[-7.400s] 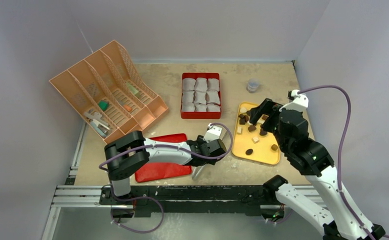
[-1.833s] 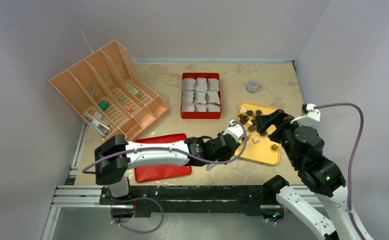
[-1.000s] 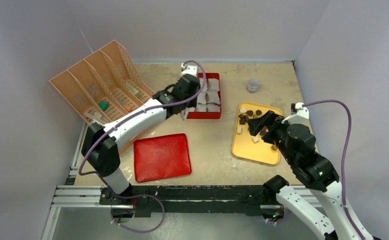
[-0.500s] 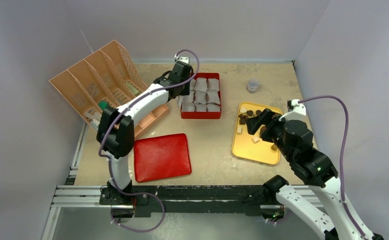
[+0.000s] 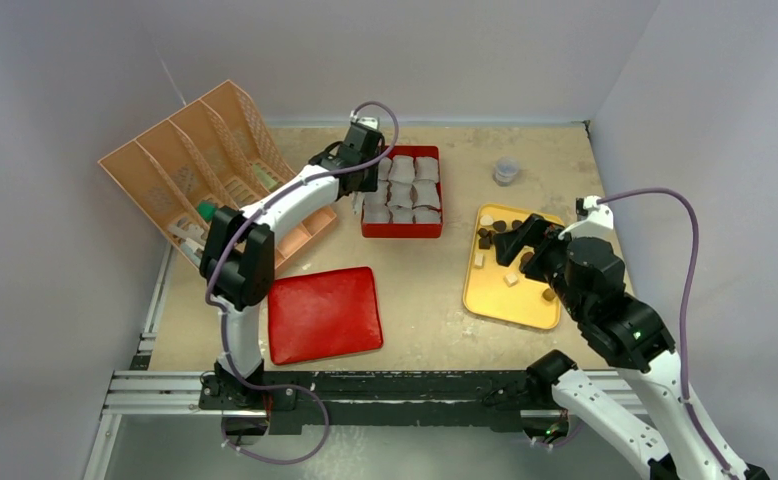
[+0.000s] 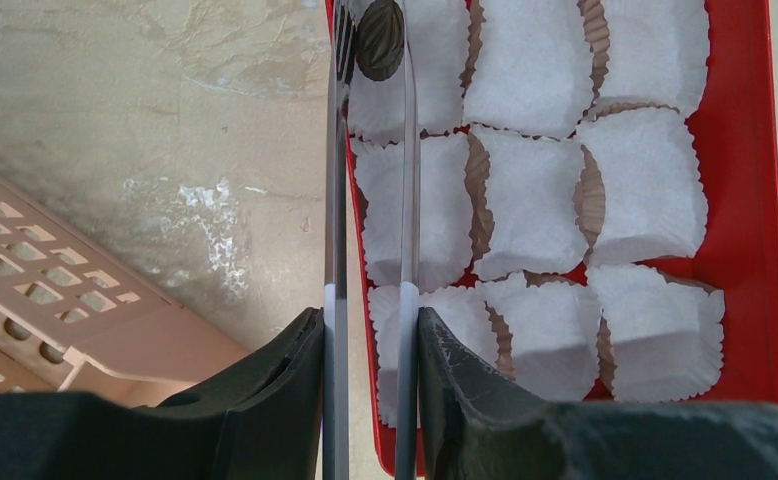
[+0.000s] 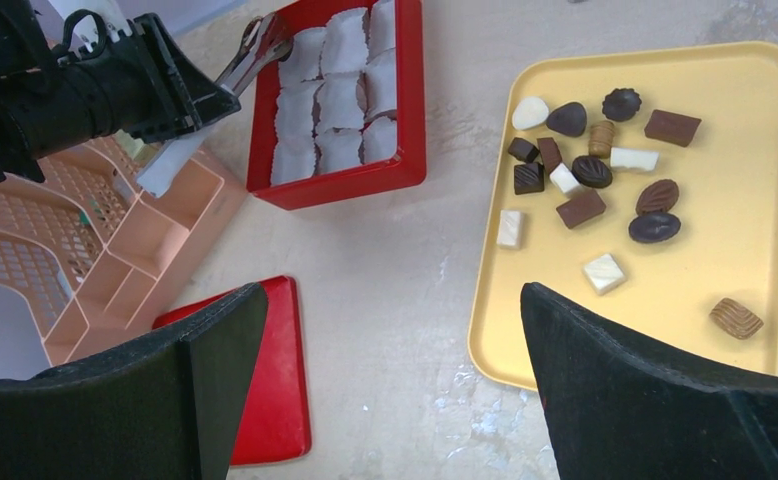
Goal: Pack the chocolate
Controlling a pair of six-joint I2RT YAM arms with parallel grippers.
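Observation:
Several chocolate pieces (image 7: 593, 171), dark, tan and white, lie on the yellow tray (image 7: 745, 240), also seen in the top view (image 5: 510, 300). My left gripper (image 6: 370, 330) is shut on metal tongs (image 6: 406, 200). The tongs' tips pinch one round dark chocolate (image 6: 378, 38) over the far-left paper cup of the red box (image 6: 755, 200). In the top view the left gripper (image 5: 358, 165) is at the left edge of the red box (image 5: 402, 230). My right gripper (image 7: 390, 300) is open and empty, held above the tray.
White crinkled paper cups (image 6: 535, 190) fill the red box. The red lid (image 5: 325, 313) lies flat at front left. An orange slotted organizer (image 5: 205, 180) stands at back left, close to the left arm. A small grey jar (image 5: 506, 171) sits behind the tray.
My left arm swung from the yellow tray across to the red box, carrying the tongs, and now sits at the box's far-left corner. The right arm barely moved.

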